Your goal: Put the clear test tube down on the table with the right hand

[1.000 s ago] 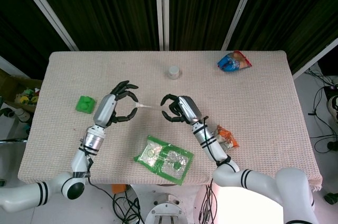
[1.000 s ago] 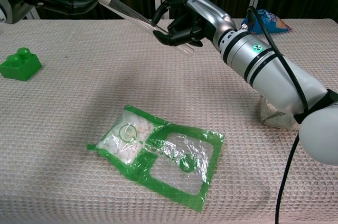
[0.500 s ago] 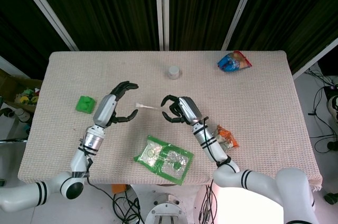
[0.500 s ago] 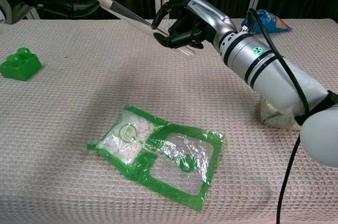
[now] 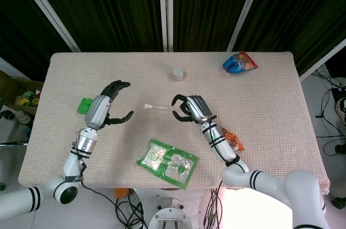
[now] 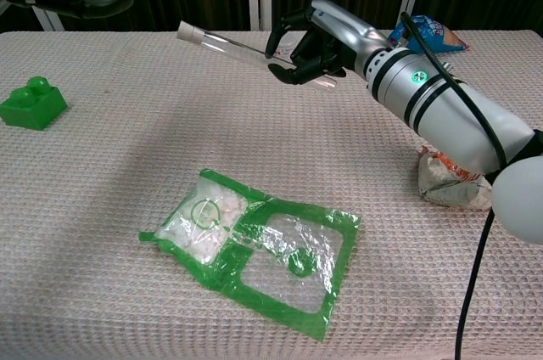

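Right robot hand (image 6: 310, 42): centre of the head view, upper middle of the chest view; fingers curled around the closed end of the clear test tube (image 6: 242, 43), which it now carries alone.
Left robot hand (image 5: 106, 106): left of centre in the head view; fingers spread and holding nothing. Only its dark fingers show at the top left edge of the chest view.
Clear test tube: held roughly level above the desk (image 5: 270, 110), capped end pointing toward the left of both frames; not touching the cloth surface.
Change: a second ago both robot hands met at the tube, the left at the capped end. The left robot hand has since let go and drawn back toward the left of the frame, well apart from the tube.
Meaning for the task: the hand-over appears complete; what remains is lowering the tube to the desk and releasing it.
Landing area: bare cloth lies below the tube, above the green plastic pouch (image 6: 254, 245) in the chest view.
Other items: green block (image 6: 32, 103) at left; blue snack bag (image 5: 239, 63) at upper right; small round cap-like object (image 5: 178, 73) at top centre; orange packet (image 5: 232, 140) beside the right forearm.
Risk: a round tube may roll once released.
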### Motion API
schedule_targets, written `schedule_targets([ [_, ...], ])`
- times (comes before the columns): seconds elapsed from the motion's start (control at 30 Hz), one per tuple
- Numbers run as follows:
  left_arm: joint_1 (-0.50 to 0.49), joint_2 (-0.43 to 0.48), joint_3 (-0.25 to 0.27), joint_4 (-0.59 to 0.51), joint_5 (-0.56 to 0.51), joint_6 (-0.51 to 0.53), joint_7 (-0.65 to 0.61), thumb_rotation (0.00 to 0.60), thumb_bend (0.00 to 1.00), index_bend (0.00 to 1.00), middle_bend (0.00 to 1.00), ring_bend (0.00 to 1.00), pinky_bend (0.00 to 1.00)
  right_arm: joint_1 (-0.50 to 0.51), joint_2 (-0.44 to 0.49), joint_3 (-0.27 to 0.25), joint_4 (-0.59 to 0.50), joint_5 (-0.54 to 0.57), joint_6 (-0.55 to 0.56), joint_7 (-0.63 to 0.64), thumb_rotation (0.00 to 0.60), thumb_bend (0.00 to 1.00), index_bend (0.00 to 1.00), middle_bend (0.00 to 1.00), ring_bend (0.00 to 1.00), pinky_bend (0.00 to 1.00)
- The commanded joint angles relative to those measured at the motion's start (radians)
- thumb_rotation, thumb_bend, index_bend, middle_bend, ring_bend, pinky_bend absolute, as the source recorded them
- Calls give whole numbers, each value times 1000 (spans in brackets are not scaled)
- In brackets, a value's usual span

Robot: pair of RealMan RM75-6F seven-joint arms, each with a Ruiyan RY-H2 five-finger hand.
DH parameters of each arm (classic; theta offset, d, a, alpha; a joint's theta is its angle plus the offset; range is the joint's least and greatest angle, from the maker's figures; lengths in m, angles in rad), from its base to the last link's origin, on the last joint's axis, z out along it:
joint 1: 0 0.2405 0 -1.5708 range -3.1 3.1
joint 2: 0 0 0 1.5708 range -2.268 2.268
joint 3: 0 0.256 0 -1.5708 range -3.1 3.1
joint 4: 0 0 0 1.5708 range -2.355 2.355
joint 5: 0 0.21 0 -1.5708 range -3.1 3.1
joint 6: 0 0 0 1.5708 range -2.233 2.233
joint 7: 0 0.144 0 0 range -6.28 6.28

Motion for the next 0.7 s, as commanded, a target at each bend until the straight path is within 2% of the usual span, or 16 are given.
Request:
schedule_targets([
  [0.03, 13, 9, 4, 24, -9, 19, 42, 468, 262, 158, 144, 74, 123, 26, -20, 18, 57, 63, -45, -118, 600, 721, 833, 1000, 1000, 1000],
  [0.27, 21, -5, 14, 54, -23, 17, 60, 469, 255, 158, 144, 74, 121, 71, -117, 27, 204, 105, -75, -219, 600, 630, 811, 1000, 1000, 1000],
  [0.47, 24, -17, 17, 70, -23, 16, 57, 468, 252, 157, 144, 73, 121, 104, -196, 28, 321, 112, -103, -237, 600, 548, 762, 1000, 1000, 1000],
  [0.57, 27, -17, 17, 72, -21, 19, 53, 467, 248, 158, 144, 74, 121, 111, -225, 25, 362, 105, -98, -240, 600, 439, 648, 1000, 1000, 1000],
  [0.67, 31, -12, 17, 69, -21, 22, 48, 469, 246, 158, 144, 73, 121, 108, -233, 25, 372, 104, -94, -240, 600, 275, 472, 1000, 1000, 1000],
  [0.7, 32, -10, 16, 68, -21, 23, 46, 469, 246, 157, 144, 73, 121, 104, -233, 25, 371, 104, -91, -242, 600, 245, 441, 1000, 1000, 1000],
])
